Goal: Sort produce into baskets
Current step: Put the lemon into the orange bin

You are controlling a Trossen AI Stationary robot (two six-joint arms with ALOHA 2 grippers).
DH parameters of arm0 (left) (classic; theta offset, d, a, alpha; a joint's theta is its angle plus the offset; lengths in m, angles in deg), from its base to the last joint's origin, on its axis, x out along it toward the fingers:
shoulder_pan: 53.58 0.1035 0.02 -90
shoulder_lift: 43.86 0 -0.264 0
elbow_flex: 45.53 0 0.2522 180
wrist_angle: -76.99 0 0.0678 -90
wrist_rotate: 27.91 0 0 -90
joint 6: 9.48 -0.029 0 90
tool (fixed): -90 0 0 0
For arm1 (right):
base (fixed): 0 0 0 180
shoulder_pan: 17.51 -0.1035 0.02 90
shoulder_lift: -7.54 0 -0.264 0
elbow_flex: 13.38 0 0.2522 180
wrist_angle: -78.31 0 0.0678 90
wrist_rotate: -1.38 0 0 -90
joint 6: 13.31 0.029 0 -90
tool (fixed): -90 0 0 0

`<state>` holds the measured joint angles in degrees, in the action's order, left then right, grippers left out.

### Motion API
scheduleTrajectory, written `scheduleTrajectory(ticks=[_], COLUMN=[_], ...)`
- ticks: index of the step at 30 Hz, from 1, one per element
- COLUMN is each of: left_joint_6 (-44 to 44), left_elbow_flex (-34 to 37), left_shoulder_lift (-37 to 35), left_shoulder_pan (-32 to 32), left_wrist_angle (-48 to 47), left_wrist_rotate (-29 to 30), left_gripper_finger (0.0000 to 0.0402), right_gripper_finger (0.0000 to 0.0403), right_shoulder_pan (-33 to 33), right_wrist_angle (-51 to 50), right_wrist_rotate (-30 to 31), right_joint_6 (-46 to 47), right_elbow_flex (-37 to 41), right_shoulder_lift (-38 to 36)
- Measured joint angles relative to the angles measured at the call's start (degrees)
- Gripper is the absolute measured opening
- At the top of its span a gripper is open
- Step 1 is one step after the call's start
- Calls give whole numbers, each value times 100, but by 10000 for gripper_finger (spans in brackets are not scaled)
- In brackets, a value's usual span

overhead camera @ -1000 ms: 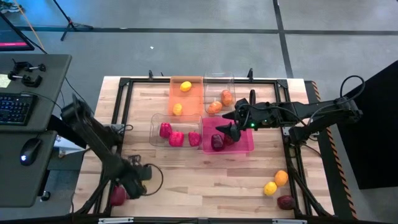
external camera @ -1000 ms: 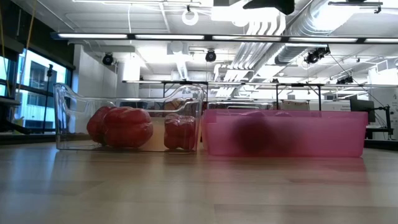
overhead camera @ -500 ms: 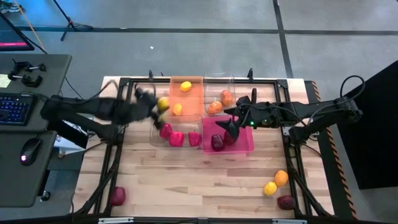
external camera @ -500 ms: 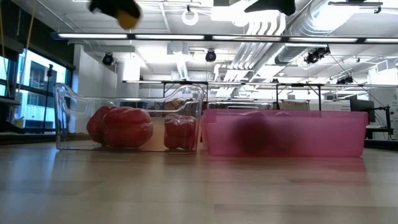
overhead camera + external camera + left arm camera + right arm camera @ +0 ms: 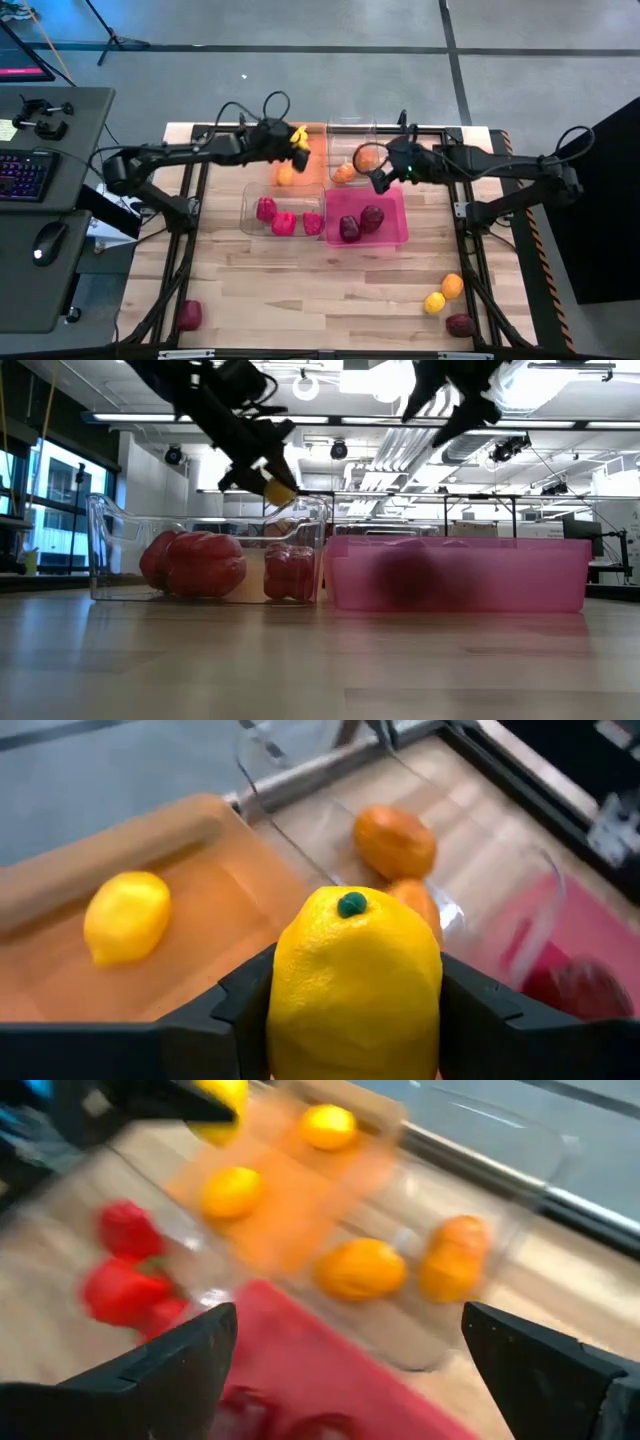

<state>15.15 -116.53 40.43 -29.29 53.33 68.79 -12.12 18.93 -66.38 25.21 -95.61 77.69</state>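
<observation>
My left gripper [image 5: 291,141] is shut on a yellow lemon [image 5: 355,975] above the translucent orange basket [image 5: 312,158], which holds two other lemons. My right gripper [image 5: 379,180] is open and empty over the near side of the clear basket [image 5: 350,124] that holds two oranges [image 5: 345,172]. The pink basket [image 5: 396,235] holds two maroon pieces [image 5: 350,229]. The other clear basket [image 5: 247,195] holds three red peppers [image 5: 284,222]. In the low view the held lemon [image 5: 279,490] hangs above the pepper basket's far rim. My left gripper pinches the lemon's two opposite sides [image 5: 285,995] between its two fingers [image 5: 236,1005]. The fingers come from the table's left, slanting down. The lemon's green-dotted end [image 5: 351,904] points away from the wrist. The lemon is lifted clear above the orange basket.
A maroon piece [image 5: 189,315] lies at the table's near left corner. An orange [image 5: 452,286], a lemon [image 5: 434,302] and a maroon piece [image 5: 459,325] lie near the near right corner. Bare wood [image 5: 320,290] spans the table's near half. A black frame [image 5: 200,135] rims the table.
My left gripper has swept from the table's near left corner up and toward the far edge, carrying the lemon, and now stands over the orange basket. My right gripper has gone from over the pink basket toward the far edge, to the basket of oranges.
</observation>
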Motion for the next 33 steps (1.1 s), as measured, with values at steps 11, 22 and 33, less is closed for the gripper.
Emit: scheduleTrajectory(ticks=[11, 22, 33], left_joint_6=[343, -13, -1202], left_elbow_flex=[-776, -776, -581], left_shoulder_lift=[512, 506, -156], left_shoulder_pan=[313, 665, 445], left_wrist_angle=[-323, -920, -1647], left_wrist_rotate=[-48, -52, -638], left_gripper_finger=[194, 301, 336], right_gripper_finger=[376, 376, 376], right_shoulder_pan=[1479, 1801, 1094], right_wrist_angle=[-2, 361, 687], right_wrist_rotate=[-1120, -1331, -2885], right_joint_6=[-1841, -1648, -663], right_elbow_flex=[0, 0, 0], right_shoulder_lift=[0, 0, 0])
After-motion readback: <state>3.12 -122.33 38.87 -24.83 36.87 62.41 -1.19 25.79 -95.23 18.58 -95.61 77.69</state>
